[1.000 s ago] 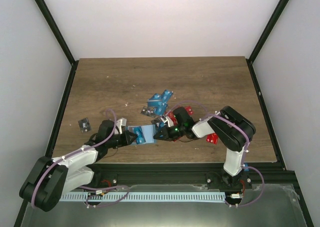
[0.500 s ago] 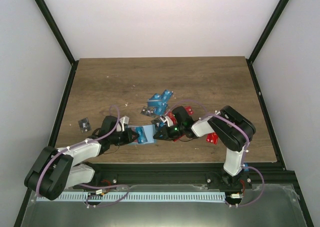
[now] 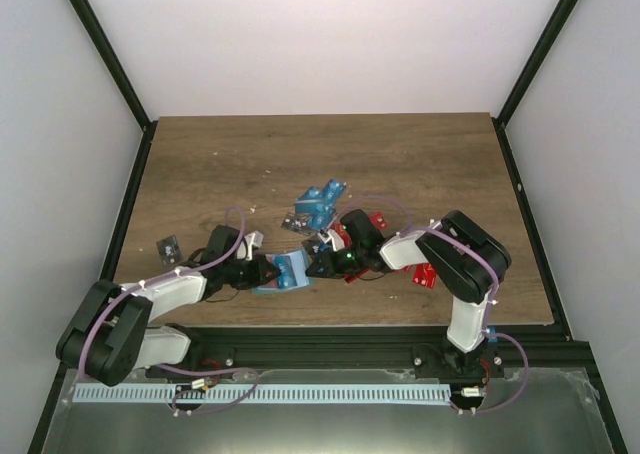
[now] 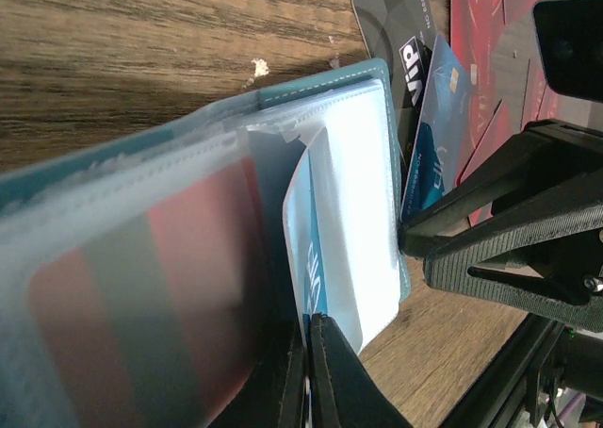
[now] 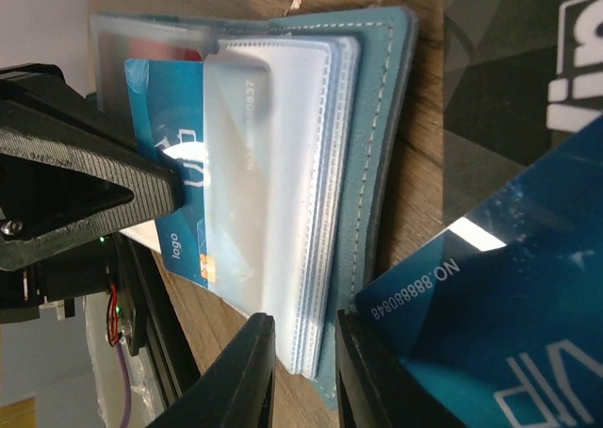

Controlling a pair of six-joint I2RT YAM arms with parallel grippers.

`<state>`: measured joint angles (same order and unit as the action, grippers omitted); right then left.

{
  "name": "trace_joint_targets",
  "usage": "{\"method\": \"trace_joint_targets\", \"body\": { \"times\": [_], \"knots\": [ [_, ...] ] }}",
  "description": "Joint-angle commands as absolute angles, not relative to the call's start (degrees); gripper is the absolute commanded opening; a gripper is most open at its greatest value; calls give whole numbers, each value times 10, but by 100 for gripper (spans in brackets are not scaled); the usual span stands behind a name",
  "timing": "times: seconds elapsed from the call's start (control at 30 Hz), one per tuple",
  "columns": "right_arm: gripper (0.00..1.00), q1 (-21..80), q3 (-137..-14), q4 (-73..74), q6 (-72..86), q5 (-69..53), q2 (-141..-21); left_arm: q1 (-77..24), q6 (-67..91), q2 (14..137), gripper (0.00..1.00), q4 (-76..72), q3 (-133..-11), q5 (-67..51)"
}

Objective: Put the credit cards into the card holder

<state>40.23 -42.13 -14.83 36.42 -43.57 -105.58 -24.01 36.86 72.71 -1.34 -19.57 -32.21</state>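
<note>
While both arms (image 3: 170, 289) (image 3: 440, 254) stretch low inward, left gripper (image 4: 307, 326) clamps blue card; right gripper (image 5: 301, 324) slightly parted beside another blue card (image 5: 490, 315).

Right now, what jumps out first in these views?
The teal card holder lies open near the table's front edge, clear sleeves fanned out. The left end effector is shut on a blue card partly tucked into a sleeve, while the right end effector sits at the holder's edge beside a second blue card.
</note>
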Motion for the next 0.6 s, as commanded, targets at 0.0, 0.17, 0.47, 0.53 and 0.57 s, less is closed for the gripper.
{"method": "trace_joint_targets", "body": {
  "times": [0.0, 0.17, 0.47, 0.53, 0.57],
  "knots": [
    [21, 403, -439, -107, 343, -352, -1071, -244, 352, 746, 4, 37, -201, -338],
    [21, 400, -444, -99, 336, -345, -1071, -244, 357, 731, 4, 64, -203, -330],
    [21, 399, -447, -105, 334, -357, -1078, -246, 382, 761, 4, -11, -189, -333],
    [20, 399, -444, -114, 339, -366, -1080, -247, 388, 770, 4, -26, -189, -335],
    [20, 400, -442, -118, 341, -370, -1082, -248, 389, 775, 4, -31, -190, -335]
  ]
}}
